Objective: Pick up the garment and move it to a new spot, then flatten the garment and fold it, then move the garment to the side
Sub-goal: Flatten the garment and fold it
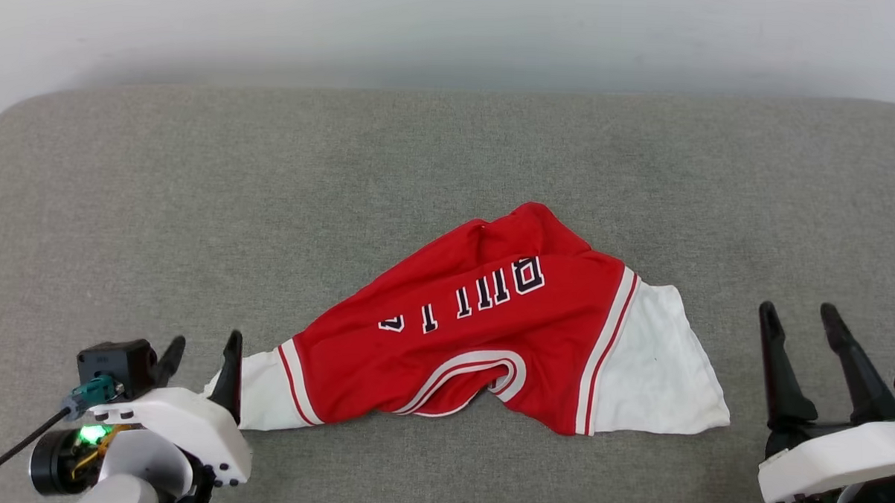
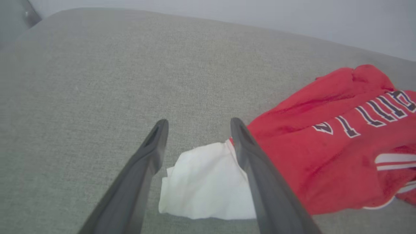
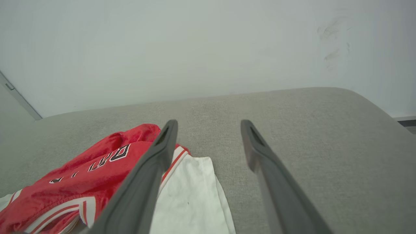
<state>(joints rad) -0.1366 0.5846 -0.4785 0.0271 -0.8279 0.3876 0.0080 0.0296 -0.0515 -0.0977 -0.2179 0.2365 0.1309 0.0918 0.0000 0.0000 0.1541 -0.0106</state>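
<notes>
Two grippers have their jaws released and hold nothing. The garment (image 1: 481, 342) lies crumpled in the middle of the grey cushion (image 1: 196, 198), lettering side up (the letters read upside down in the head view). The left gripper (image 1: 201, 366) is over one white sleeve (image 1: 260, 397), which lies between its fingers. The right gripper (image 1: 800, 338) is near the other sleeve (image 1: 659, 370), not touching it.

Crumpled red-and-white garment (image 1: 489, 335), lettering up
</notes>
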